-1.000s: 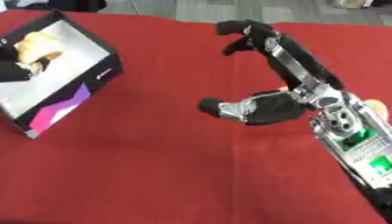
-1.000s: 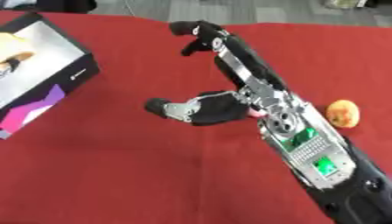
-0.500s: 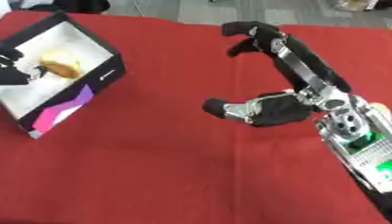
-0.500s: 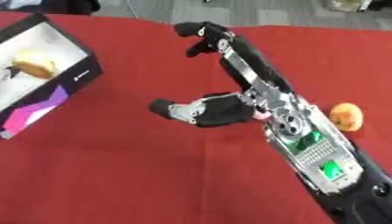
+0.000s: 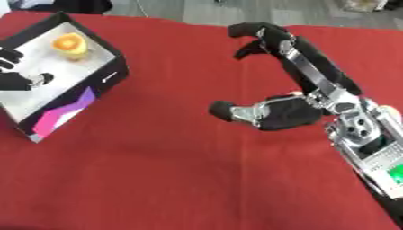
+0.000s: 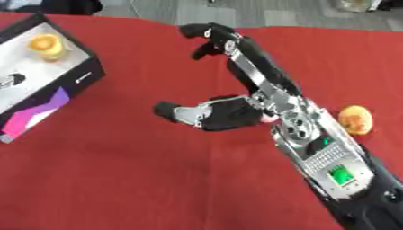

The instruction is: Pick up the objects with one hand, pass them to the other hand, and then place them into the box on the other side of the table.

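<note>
The left hand has drawn back toward the near left part of the box, and the orange fruit that sat beside it half a second ago now lies alone in the far corner, clear of the fingers. The right hand has hardly shifted.

The box is a shallow rectangular carton with thin black walls, a pale smooth floor, and a pink and purple wedge printed on its near side. It sits askew at the left edge of the red cloth, which is matte and soft-looking with faint creases. The fruit in it is round, orange on top and paler yellow below.

Only dark fingers of the left hand show, at the view's left edge over the box floor. They are spread, holding nothing, and apart from the fruit.

The right hand hangs over the middle of the cloth, glossy black with silver metal at the joints. Its long fingers stretch away toward the far edge, bent a little at the tips; the thumb juts toward the left. It is released and grasps nothing. Behind it the forearm is a silver casing with a green-lit panel.

A second fruit, round and orange-yellow with a dull skin, lies on the cloth just beside the right forearm, on its outer side.
</note>
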Tool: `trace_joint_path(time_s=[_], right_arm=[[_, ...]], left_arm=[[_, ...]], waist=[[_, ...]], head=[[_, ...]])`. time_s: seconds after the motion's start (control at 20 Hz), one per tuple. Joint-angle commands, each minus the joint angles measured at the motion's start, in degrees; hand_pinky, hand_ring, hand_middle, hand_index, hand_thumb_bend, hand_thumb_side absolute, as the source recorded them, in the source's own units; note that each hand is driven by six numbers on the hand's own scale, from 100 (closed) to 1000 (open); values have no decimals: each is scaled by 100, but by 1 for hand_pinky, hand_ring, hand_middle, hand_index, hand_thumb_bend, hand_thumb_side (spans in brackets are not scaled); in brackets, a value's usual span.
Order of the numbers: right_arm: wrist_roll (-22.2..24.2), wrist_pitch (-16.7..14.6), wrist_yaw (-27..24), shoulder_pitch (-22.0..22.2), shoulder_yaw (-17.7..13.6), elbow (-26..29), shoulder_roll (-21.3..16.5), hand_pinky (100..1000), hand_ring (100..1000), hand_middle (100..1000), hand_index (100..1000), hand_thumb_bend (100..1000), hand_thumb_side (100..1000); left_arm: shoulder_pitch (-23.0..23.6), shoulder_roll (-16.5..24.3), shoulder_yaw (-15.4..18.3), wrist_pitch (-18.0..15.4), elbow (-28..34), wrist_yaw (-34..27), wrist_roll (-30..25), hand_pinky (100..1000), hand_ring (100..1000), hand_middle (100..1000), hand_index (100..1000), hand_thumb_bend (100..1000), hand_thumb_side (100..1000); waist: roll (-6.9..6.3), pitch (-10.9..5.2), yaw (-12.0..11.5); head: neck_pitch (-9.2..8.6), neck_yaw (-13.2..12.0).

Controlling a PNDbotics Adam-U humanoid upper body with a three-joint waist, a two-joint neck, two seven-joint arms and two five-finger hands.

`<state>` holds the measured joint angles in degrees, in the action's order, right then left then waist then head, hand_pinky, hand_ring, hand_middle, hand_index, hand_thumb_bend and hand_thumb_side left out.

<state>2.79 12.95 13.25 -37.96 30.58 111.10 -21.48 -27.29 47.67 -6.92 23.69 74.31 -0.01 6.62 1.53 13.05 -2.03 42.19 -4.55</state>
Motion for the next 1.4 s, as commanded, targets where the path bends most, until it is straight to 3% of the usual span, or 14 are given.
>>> trace_joint_path(time_s=[0.05, 0.3, 0.55, 0.6, 0.8, 0.95, 1.15, 1.4], right_arm=[[-14, 3, -39, -63, -73, 118, -90, 861, 745, 846, 902, 628, 444], [-69, 7, -51, -78, -135, 144, -151, 861, 745, 846, 902, 627, 434], [-196, 51, -155, -142, -318, 224, -389, 863, 748, 847, 903, 624, 421], [-205, 103, -200, -135, -367, 215, -451, 864, 748, 848, 905, 623, 412], [-50, 433, -493, -80, -711, 180, -824, 877, 769, 836, 911, 624, 400], [340, 639, -547, 23, -994, 124, -1099, 891, 796, 850, 919, 626, 396], [1187, 708, -667, 132, -1341, -36, -1354, 905, 818, 858, 924, 597, 371], [2174, 415, -674, 25, -1841, -765, -1733, 912, 836, 868, 928, 596, 342]], left_arm=[[-95, 131, 118, 8, 91, 29, -5, 857, 749, 642, 697, 615, 150], [-60, 143, 113, -33, 500, -93, 67, 857, 745, 666, 693, 625, 188], [-32, 193, 74, -167, 1130, -183, 73, 859, 763, 730, 724, 720, 309], [-36, 202, 54, -199, 1229, -193, 50, 860, 763, 729, 729, 757, 351], [-38, 217, -13, -288, 1602, -263, -72, 852, 758, 721, 730, 778, 370], [-22, 226, -36, -267, 1782, -341, -92, 846, 755, 716, 725, 751, 382], [9, 247, -52, -221, 1908, -453, -58, 846, 754, 714, 724, 737, 390], [38, 253, -65, -199, 1949, -519, -58, 850, 755, 715, 725, 732, 393]], waist=[[30, -15, 1], [25, -37, 13], [38, -85, 62], [37, -95, 78], [26, -122, 127], [12, -123, 158], [-2, -121, 181], [-2, -133, 194]], head=[[-38, 14], [5, 161], [69, 407], [83, 469], [125, 692], [147, 817], [172, 849], [189, 894]])
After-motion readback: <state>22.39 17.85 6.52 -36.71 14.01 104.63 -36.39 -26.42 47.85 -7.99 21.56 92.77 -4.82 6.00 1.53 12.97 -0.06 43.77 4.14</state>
